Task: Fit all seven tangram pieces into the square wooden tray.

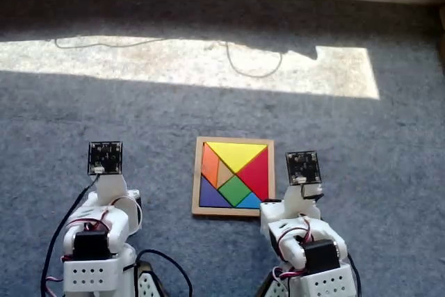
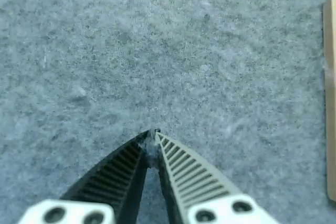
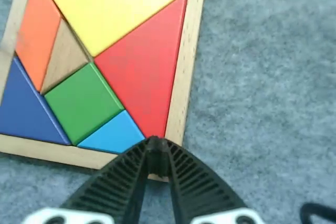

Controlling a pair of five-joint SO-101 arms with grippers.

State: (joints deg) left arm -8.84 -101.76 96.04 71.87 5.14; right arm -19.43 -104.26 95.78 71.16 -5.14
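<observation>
And there it was: the square wooden tray (image 1: pixel 235 140) lay flat on the grey carpet (image 1: pixel 361 165), between the two arms at 6 o'clock from the table's centre. All seven pieces sat inside it. The yellow triangle (image 1: pixel 236 154) was at the tray's 12 o'clock, the red triangle (image 1: pixel 257 172) at 3, the orange piece (image 1: pixel 209 163) at 9 and the green square (image 1: pixel 235 190) at 6.

The left gripper (image 2: pixel 156 135) was pinched closed on nothing over bare carpet. The right gripper (image 3: pixel 154 142) was likewise closed and empty, its tip just over the tray's near rim (image 3: pixel 181 77).

The pieces looked thin, stiff, light and smooth-painted. Sitting flush, they probably offered no edge to pinch, so the raised rim seemed the only sensible hold.
</observation>
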